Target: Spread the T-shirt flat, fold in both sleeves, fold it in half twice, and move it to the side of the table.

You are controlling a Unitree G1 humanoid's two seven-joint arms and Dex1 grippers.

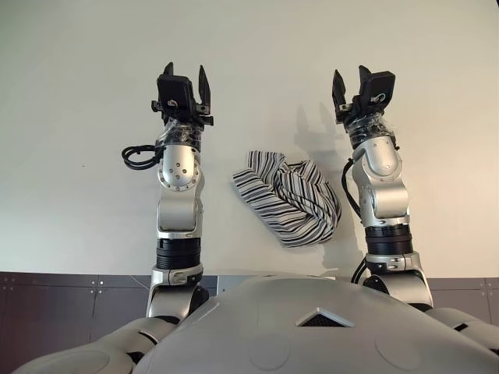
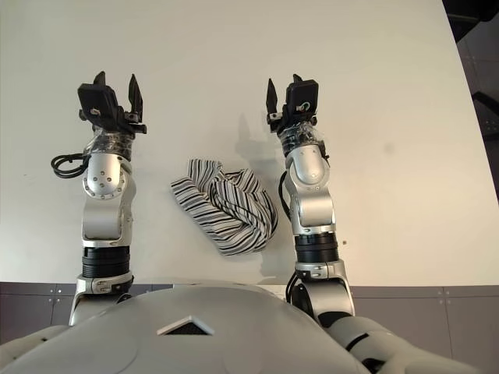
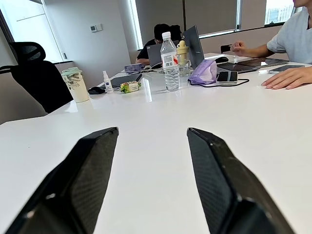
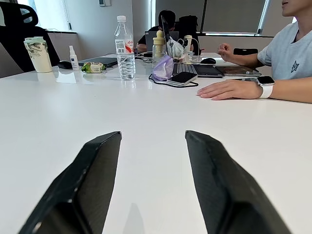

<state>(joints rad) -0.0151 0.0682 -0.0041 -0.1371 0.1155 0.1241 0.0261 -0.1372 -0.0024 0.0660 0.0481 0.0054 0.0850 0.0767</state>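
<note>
1. The left gripper (image 1: 185,74) is released, its two dark fingers spread with bare table showing between them. It holds nothing and hovers low over the tabletop.
2. The right gripper (image 1: 351,78) is likewise released, fingers parted and empty, level with the left one and well apart from it.
3. The T-shirt (image 1: 288,199) lies between the two forearms, closer to the robot than either gripper and touched by neither. It sits just beside the right forearm and farther from the left.
4. It has narrow black-and-white stripes and is crumpled into a bunched, twisted heap. The folds overlap and the stripes run in several directions; no sleeve or collar can be made out.
5. The table (image 1: 78,78) is plain white.
6. At its far end stand a water bottle (image 3: 169,61) and a lidded cup (image 3: 75,84).
</note>
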